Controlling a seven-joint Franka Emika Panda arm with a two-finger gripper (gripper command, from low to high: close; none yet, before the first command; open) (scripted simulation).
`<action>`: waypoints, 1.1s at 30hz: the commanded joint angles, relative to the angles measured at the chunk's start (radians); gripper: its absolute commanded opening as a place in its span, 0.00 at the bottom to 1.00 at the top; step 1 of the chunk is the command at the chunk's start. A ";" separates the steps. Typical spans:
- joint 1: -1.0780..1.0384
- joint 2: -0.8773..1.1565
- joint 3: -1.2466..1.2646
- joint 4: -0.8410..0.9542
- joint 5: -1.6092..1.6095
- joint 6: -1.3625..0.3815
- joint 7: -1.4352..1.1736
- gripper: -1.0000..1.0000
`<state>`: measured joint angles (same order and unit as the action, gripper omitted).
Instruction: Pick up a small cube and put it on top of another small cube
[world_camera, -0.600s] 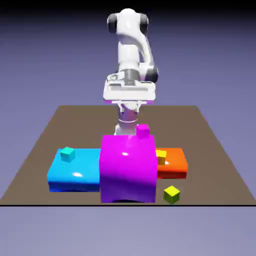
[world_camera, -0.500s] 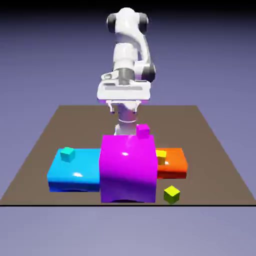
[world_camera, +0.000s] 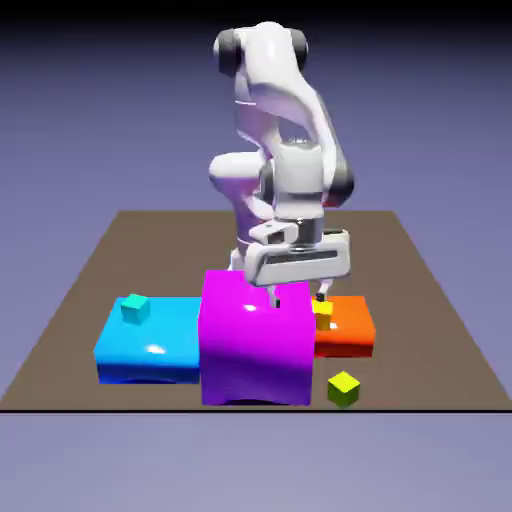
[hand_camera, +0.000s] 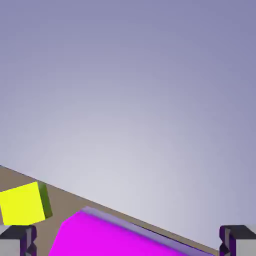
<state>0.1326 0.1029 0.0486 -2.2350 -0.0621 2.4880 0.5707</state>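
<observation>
I see the end effector (world_camera: 298, 294) open and empty, mid-frame above the magenta block (world_camera: 255, 340); the lime cube (world_camera: 343, 388) rests lower right on the tabletop (world_camera: 440, 330).

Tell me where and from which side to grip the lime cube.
Come from straight above and close the fingers on two opposite vertical faces of the lime cube. It sits alone on the table; the magenta block stands apart on the exterior view's left. The gripper looks open.

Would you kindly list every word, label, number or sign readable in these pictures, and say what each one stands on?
None: no text, label, number or sign shows in either view.
The big magenta block, big cyan block, big orange block and tiny lime cube all have plain faces.
The white robot arm and its gripper bear no readable marking.
</observation>
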 joint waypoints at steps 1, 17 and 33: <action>0.005 0.036 0.005 0.030 -0.005 -0.029 -0.008 0.50; 0.029 0.534 0.145 0.220 -0.218 -0.076 0.115 0.50; 0.212 0.026 0.035 -0.076 -0.166 -0.243 -0.218 0.00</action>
<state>0.3449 0.1293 0.0837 -2.3105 -0.2244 2.2443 0.3512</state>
